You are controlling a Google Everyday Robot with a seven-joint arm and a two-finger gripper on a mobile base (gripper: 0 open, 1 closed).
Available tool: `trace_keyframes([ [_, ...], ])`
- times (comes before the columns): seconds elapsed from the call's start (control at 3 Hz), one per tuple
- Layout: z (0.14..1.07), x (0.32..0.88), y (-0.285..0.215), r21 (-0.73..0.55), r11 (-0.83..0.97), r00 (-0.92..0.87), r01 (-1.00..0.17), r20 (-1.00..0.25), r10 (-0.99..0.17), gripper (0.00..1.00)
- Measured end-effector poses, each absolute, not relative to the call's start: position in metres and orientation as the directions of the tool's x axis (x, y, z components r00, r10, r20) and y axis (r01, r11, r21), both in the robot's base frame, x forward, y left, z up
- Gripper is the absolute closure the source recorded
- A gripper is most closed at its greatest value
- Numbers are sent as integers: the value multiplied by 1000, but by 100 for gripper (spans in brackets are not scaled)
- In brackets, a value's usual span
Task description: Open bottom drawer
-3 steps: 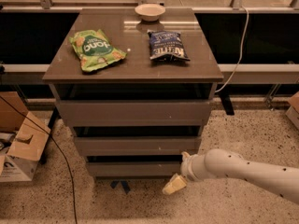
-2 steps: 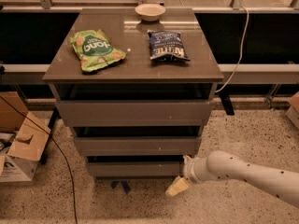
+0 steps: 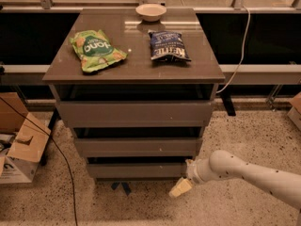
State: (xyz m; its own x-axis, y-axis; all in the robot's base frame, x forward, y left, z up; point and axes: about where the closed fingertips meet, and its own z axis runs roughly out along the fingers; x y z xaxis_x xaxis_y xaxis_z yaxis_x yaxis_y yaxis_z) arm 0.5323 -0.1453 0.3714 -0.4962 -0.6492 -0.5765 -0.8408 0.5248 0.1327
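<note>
Camera view: plain grey-brown flat-fronted bottom drawer (image 3: 136,170) looks closed, lowest in the cabinet, cream-tipped claw (image 3: 180,188) just below its right end, grip state unreadable; you'd best hook the front's upper edge, then pull straight outward.

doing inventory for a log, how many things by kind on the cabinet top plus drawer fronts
Crinkly snack bags: 2, green bag and dark blue bag
Shallow pale round bowl: 1
Flat grey-brown drawer fronts: 3, bottom drawer lowest
Total: 6
Pale gripper: low beside the bottom drawer's right end
</note>
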Motion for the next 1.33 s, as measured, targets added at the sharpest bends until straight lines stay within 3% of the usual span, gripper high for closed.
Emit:
trace_keyframes([
  [1.33, 286, 577, -124, 138, 519, -501, -843, -552, -667, 0],
])
